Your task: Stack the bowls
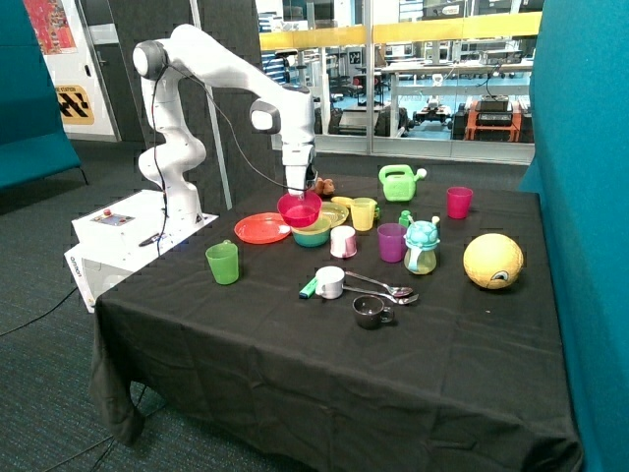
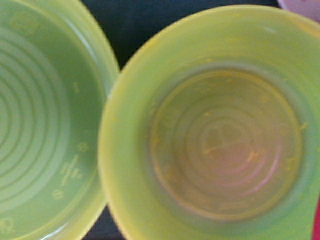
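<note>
In the outside view my gripper (image 1: 298,193) is shut on the rim of the pink-red bowl (image 1: 300,209) and holds it just above the other two bowls. The pale yellow bowl (image 1: 313,229) sits inside the bright blue bowl (image 1: 312,239) on the black cloth. The wrist view looks straight down into the pale yellow bowl (image 2: 220,130). A red sliver of the held bowl (image 2: 317,220) shows at that picture's edge. The blue bowl and my fingers are hidden in the wrist view.
An orange-red plate (image 1: 260,228) lies beside the stack, and a yellow-green plate (image 1: 335,210) (image 2: 40,125) touches it behind. Close by are a yellow cup (image 1: 364,213), a white-pink cup (image 1: 343,241), a purple cup (image 1: 391,242) and a green cup (image 1: 223,263). Spoons, mugs, a watering can and a yellow ball lie further off.
</note>
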{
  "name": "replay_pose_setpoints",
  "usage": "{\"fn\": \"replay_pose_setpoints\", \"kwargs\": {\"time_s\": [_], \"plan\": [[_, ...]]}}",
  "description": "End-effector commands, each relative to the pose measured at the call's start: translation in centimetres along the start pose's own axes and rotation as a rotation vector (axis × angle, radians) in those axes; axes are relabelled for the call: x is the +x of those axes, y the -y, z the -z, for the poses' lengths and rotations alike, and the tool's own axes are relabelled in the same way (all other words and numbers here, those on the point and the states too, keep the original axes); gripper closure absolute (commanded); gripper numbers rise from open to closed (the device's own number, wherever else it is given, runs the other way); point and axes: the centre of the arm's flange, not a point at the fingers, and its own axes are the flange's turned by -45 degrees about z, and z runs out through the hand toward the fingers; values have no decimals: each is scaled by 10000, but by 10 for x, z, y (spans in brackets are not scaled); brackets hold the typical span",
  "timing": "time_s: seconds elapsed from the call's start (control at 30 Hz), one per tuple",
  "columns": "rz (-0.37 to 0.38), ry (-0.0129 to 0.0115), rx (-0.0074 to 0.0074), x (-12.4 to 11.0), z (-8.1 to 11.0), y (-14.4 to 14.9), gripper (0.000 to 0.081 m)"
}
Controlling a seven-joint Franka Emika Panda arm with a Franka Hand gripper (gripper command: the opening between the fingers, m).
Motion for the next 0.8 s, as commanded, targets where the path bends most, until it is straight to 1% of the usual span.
{"fn": "replay_pose_setpoints", "kwargs": {"time_s": [0.0,0.2,0.43,0.77], "plan": [[367,-7,-1,-3,1,19,808],[583,-7,-2,-6,0,31,808],[745,-7,-2,-7,-2,36,808],[960,-7,-2,-4,-18,46,808]]}}
